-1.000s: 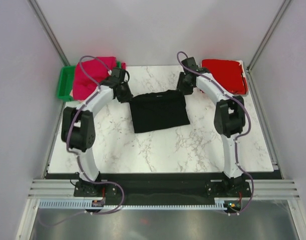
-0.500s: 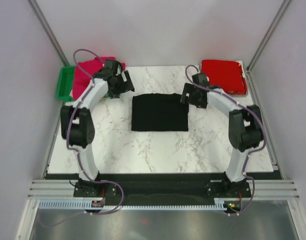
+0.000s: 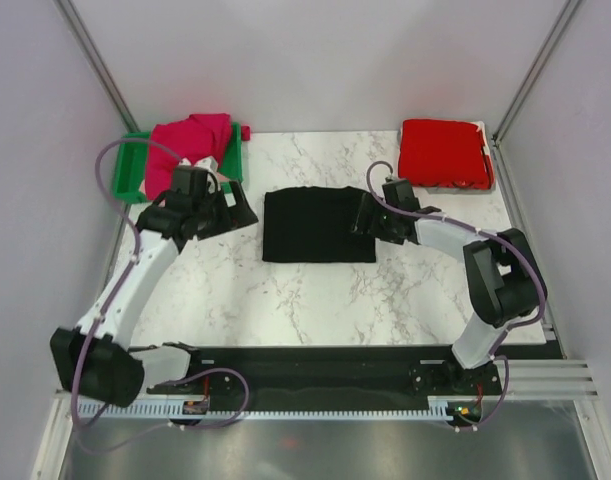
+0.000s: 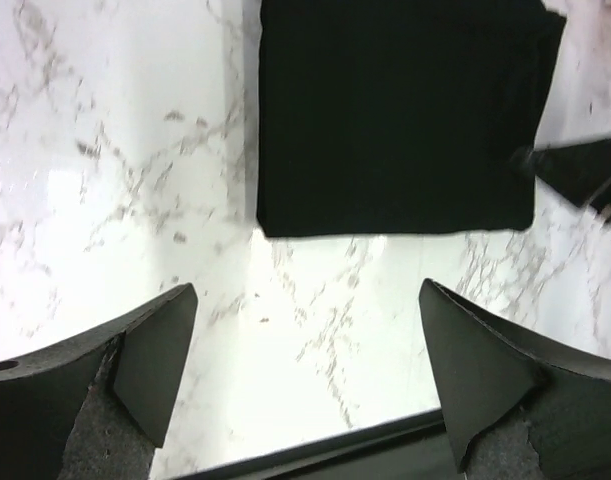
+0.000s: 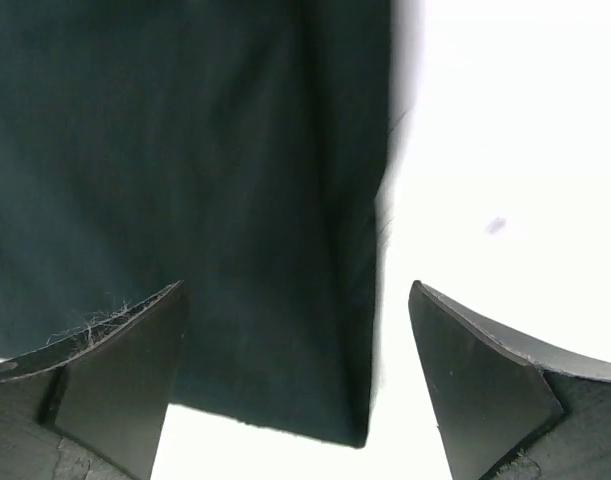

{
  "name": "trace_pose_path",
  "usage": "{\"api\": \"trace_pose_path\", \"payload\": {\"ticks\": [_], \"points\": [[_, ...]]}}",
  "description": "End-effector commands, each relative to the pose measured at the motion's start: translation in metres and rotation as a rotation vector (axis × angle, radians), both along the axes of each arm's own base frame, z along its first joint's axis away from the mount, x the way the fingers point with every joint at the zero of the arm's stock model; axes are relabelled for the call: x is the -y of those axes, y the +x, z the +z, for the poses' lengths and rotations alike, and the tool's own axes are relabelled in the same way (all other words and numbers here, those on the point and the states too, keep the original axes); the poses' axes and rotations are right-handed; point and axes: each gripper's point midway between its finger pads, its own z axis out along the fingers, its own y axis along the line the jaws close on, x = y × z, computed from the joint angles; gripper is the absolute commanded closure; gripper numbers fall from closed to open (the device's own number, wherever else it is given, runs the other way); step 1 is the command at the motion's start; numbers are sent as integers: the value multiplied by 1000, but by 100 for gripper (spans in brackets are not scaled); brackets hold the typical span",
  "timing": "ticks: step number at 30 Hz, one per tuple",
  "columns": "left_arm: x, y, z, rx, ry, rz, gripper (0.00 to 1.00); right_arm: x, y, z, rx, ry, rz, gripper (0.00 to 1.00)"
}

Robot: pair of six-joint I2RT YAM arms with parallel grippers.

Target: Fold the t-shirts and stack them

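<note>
R gripper (image 5: 295, 290) is open, fingers spread wide w/ nothing held. It hangs low over the right edge of the black tee (image 3: 318, 225); in its wrist view that edge runs up through the gap, cloth on one side and marble on the other (can't tell if the tips touch the cloth). L gripper (image 4: 307, 288) is open and empty too, over bare table (image 3: 285, 290) just off the tee's left side. In its wrist view the tee lies ahead and a bit to the right, clear of both fingers. So the tee sits btwn the two grippers, mid-table, flat, folded to a neat rectangle. Its long axis runs left-right, i.e. along the line from one gripper to the other. R arm is the nearer one, being over the cloth, while L would have to reach in. Red tee (image 3: 443, 152) lies folded at the far right corner, well apart from the black one and on R's side. Magenta tee (image 3: 185, 150) is heaped unfolded on the bin (image 3: 133, 165) at far left. My read: the black tee's fold looks about done. Next is prob. one more fold across the long axis or a lift toward the red tee; either way the right edge is the grab pt, and R is placed for it.
</note>
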Motion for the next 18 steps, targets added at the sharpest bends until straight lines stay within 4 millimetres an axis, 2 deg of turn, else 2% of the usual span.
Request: {"api": "trace_pose_path", "payload": {"ticks": [1,2,3,4,5,6,7,8,9,10,11,12,15,16,17,18], "points": [[-11,-38,22,101,29,-62,0,12,41,15,66,4,-11,2],[-16,-47,20,93,48,-53,0,9,54,23,89,10,-3,2],[-20,-55,17,93,56,-52,0,9,60,22,89,3,3,2],[-23,-61,18,104,65,-54,0,7,62,7,51,-6,15,2],[-26,-68,26,142,67,-47,0,3,74,13,71,2,21,2],[-29,-74,21,137,72,-45,0,1,77,-2,43,-7,28,2],[-30,-77,20,146,76,-45,0,-3,79,-6,27,6,45,2],[-33,-80,19,156,83,-41,0,-10,89,-1,42,25,58,2],[-36,-86,10,160,90,-35,0,-13,90,-15,14,28,64,2],[-38,-87,7,171,97,-31,0,-14,93,-17,10,37,66,2],[-48,-86,4,167,108,54,0,-19,98,-15,14,49,77,4],[-49,-89,4,193,92,63,0,-20,98,-24,-3,45,81,9],[-36,-92,10,259,38,-5,0,-21,99,-34,-12,38,105,26],[-36,-93,11,264,38,-9,0,-22,100,-38,-14,34,115,34],[-37,-93,12,270,38,-3,0,-22,103,-39,-7,28,134,49],[-37,-93,11,272,39,0,0,-22,104,-46,-16,23,138,55]]}}
